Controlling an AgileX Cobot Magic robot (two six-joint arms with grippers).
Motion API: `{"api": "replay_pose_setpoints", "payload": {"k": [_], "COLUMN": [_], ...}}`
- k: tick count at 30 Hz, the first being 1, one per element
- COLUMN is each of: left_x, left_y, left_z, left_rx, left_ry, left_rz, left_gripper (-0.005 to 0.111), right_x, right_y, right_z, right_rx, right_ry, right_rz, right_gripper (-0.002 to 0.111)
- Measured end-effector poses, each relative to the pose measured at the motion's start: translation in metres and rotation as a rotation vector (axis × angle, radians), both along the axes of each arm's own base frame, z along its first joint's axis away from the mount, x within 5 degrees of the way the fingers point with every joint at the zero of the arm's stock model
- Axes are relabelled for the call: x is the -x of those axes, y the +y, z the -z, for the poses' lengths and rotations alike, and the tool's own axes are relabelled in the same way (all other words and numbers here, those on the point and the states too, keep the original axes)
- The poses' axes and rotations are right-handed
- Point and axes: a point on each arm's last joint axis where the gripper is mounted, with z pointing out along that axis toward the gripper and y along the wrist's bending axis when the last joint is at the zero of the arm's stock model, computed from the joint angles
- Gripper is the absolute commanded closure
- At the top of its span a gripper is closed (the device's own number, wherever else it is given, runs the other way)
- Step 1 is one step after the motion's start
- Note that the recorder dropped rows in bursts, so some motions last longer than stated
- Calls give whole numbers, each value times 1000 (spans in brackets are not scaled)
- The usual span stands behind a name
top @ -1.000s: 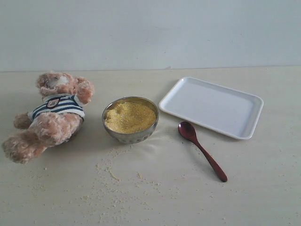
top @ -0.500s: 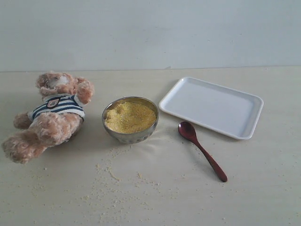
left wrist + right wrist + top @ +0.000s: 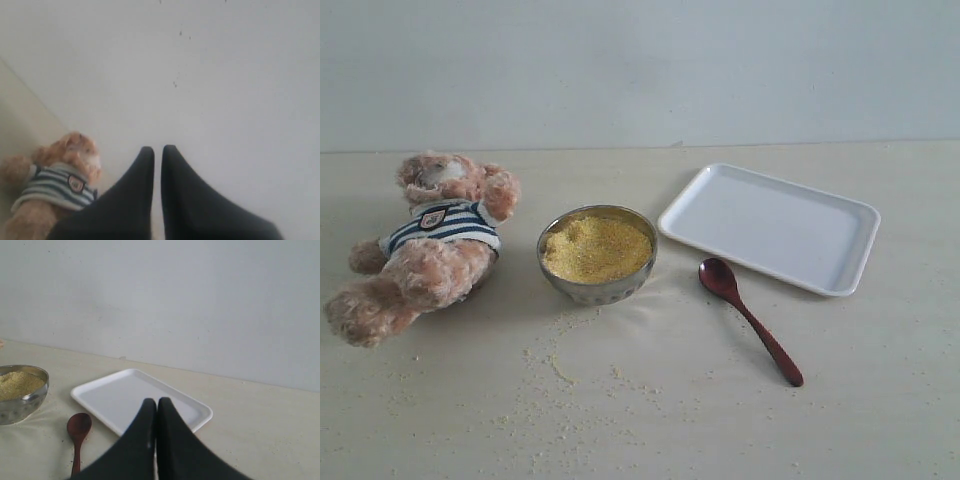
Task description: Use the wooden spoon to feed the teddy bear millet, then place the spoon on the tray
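Note:
The teddy bear (image 3: 430,245) lies on its back at the left of the table in its striped shirt; the left wrist view also shows the teddy bear (image 3: 55,185). The millet (image 3: 596,248) fills a small metal bowl (image 3: 597,288) in the middle. The wooden spoon (image 3: 748,318) lies on the table between the bowl and the white tray (image 3: 770,226). No gripper appears in the exterior view. My left gripper (image 3: 157,149) is shut and empty, raised beside the bear. My right gripper (image 3: 156,401) is shut and empty, hovering short of the tray (image 3: 115,392), with the spoon (image 3: 78,432) to one side.
Loose millet grains (image 3: 560,375) are scattered over the table in front of the bowl. A pale wall (image 3: 640,70) runs along the back edge of the table. The metal bowl (image 3: 20,395) shows at the edge of the right wrist view.

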Motion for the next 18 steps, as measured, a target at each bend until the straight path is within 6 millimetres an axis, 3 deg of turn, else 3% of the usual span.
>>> {"api": "replay_pose_setpoints", "payload": {"k": [4,9,14,18], "left_x": [-9,-40,-109,-173], "left_y": [-7,-7,2,10], "left_z": [-6,-23,-48,-42], "left_rx": [-68,-258,-441,-551], "left_ry": [168,371,577,733], "left_rz": [85,161,245,344], "left_gripper": [102,102,101,90], "right_x": [0,0,0,0], "right_y": [0,0,0,0], "right_z": [0,0,0,0], "right_rx": [0,0,0,0], "right_ry": [0,0,0,0], "right_rz": [0,0,0,0], "right_gripper": [108,108,108,108]}}
